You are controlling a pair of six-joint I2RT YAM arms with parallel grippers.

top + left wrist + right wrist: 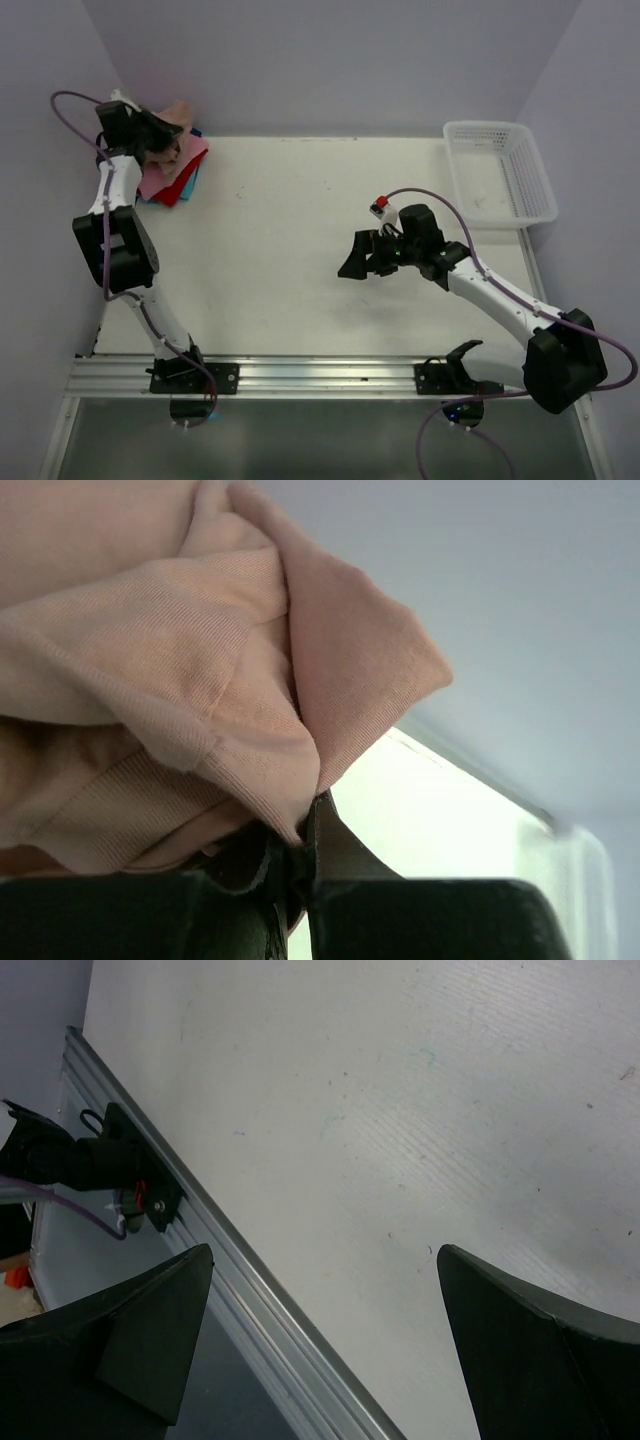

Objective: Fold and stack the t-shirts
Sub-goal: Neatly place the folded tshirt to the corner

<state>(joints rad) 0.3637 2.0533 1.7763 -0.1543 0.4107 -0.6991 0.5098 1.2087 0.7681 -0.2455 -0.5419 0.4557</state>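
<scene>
10 o'clock of desk: left hand pinching bunched dusty-pink t-shirt over stack; right hand gaping, empty. Risk: thin pinch slips, shirt lands crumpled, skews stack

**Cloth Burying Left Gripper's Tips**

At the far end of the folded stack, the dusty-pink shirt is bunching over the left gripper, hiding its own print and running off the wrist view's top and left edges. The stack's blue layer is showing only slivers.
</scene>
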